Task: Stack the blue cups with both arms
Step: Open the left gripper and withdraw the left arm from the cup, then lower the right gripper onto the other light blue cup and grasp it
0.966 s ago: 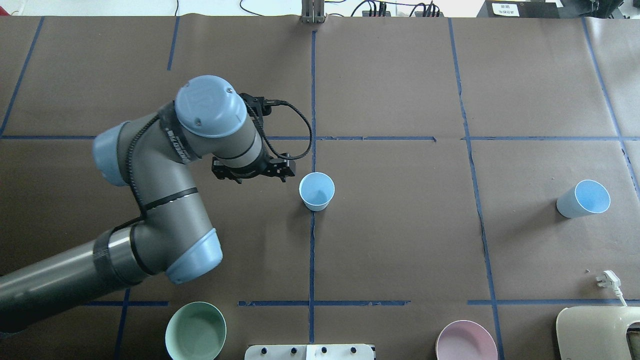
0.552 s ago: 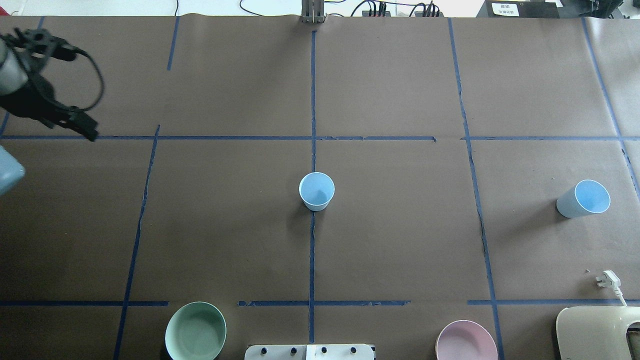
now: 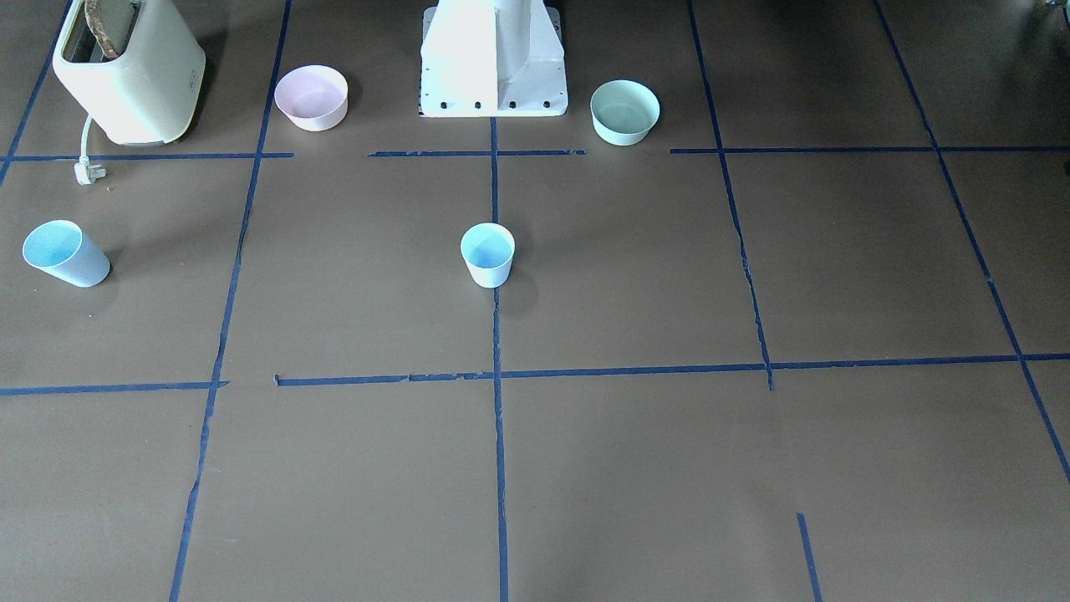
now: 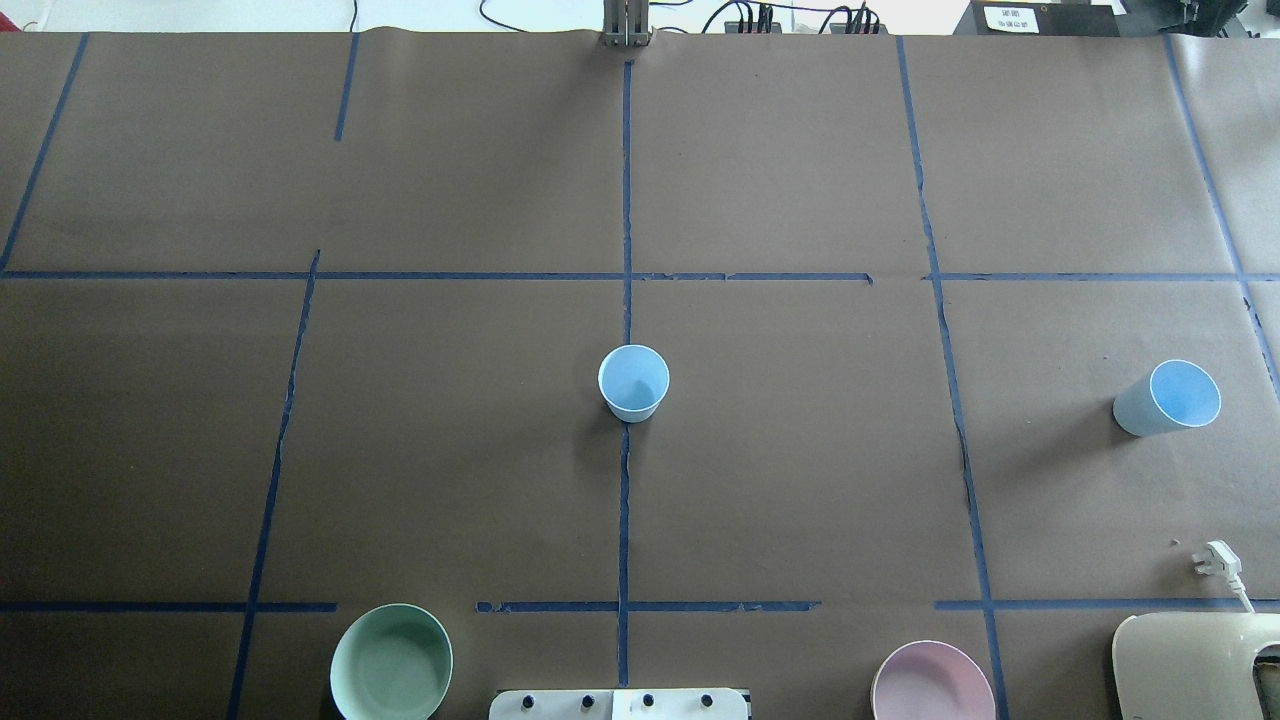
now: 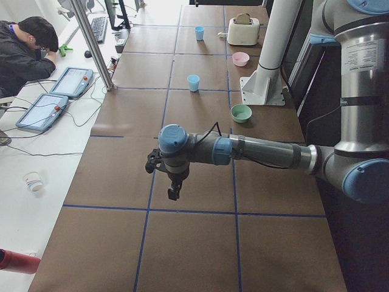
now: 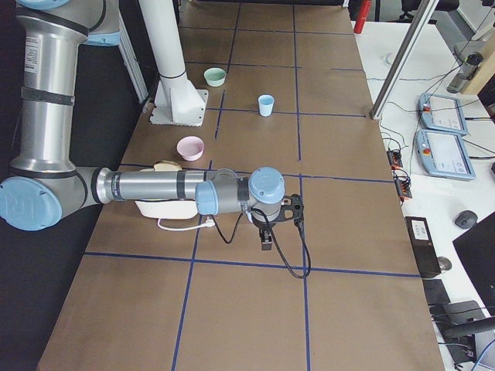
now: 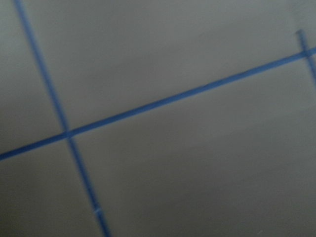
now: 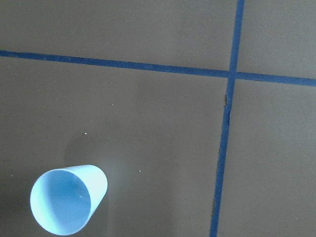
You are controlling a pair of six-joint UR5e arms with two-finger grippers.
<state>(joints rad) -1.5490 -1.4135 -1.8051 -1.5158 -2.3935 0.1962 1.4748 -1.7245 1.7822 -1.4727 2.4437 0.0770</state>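
Observation:
Two pale blue cups stand upright and apart on the brown table. One cup (image 4: 633, 382) (image 3: 487, 253) is at the centre on the blue tape line. The other cup (image 4: 1168, 397) (image 3: 64, 252) is at the robot's far right and also shows in the right wrist view (image 8: 66, 201), low left. Neither arm is in the overhead or front view. My left gripper (image 5: 174, 192) hangs over bare table far to the left. My right gripper (image 6: 266, 239) hangs at the far right end. I cannot tell whether either is open or shut. No fingers show in the wrist views.
A mint-green bowl (image 4: 391, 662) and a pink bowl (image 4: 932, 683) sit near the robot's white pedestal (image 3: 493, 58). A cream toaster (image 3: 125, 67) with a white plug (image 4: 1215, 560) stands at the robot's near right. The left wrist view shows only paper and tape lines.
My left arm, which was beside the centre cup a second ago, has swung away left and out of the overhead view. Both cups have stayed in place.

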